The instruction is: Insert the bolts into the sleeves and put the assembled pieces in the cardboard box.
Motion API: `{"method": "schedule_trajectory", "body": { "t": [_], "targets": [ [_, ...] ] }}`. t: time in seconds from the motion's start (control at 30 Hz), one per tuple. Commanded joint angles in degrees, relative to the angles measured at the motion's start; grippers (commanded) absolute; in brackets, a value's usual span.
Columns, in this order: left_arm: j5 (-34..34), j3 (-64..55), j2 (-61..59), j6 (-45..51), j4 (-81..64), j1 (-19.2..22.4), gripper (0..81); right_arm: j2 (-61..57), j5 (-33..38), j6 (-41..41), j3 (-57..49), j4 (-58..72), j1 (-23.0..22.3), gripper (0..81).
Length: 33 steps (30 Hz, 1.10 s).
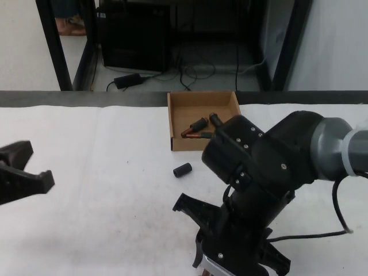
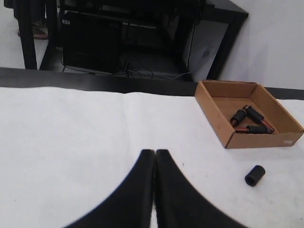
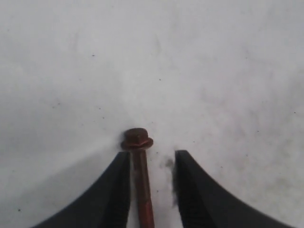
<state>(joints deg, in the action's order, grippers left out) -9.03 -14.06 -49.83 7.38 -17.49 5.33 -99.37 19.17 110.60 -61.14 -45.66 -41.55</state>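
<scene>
At the left of the bench (image 1: 103,190), the left gripper (image 2: 155,151) sat clenched on nothing. Further right lay a loose sleeve (image 1: 183,170), just in front of the cardboard box (image 1: 195,109), which held finished pieces (image 1: 198,126). Rightmost, the right gripper (image 3: 153,156) stood spread over the bolt (image 3: 141,185). A clean pickup probably called for centring before closing. The shank lay against one finger, with a gap beside the other and the head just past the tips.
</scene>
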Motion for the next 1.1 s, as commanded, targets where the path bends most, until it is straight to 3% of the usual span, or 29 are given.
{"method": "schedule_trajectory", "body": {
  "t": [0.0,0.53,0.6,0.73,0.93,1.07],
  "targets": [
    [-0.5,-0.1,0.7,0.3,-0.8,-0.1,0.6,-0.8,-0.6,0.9,0.3,0.5,0.0,30.2],
    [-0.5,0.3,1.5,0.3,-0.8,-0.1,0.6,-5.5,-3.5,2.6,0.6,5.8,2.6,29.8],
    [-0.5,0.3,1.5,0.3,-0.8,-0.1,0.6,-5.5,-3.5,2.5,0.6,5.5,2.9,24.1],
    [-0.5,0.3,1.5,0.3,-0.8,-0.1,0.6,-5.5,-4.1,2.3,0.6,4.8,3.2,0.0],
    [-0.5,0.3,1.5,0.3,-0.8,-0.1,0.6,-5.5,-8.0,1.8,0.6,2.4,3.2,0.3],
    [-0.5,0.3,1.5,0.3,-0.8,-0.1,0.6,-4.0,-7.6,-7.4,0.0,2.3,2.8,0.3]
  ]
}}
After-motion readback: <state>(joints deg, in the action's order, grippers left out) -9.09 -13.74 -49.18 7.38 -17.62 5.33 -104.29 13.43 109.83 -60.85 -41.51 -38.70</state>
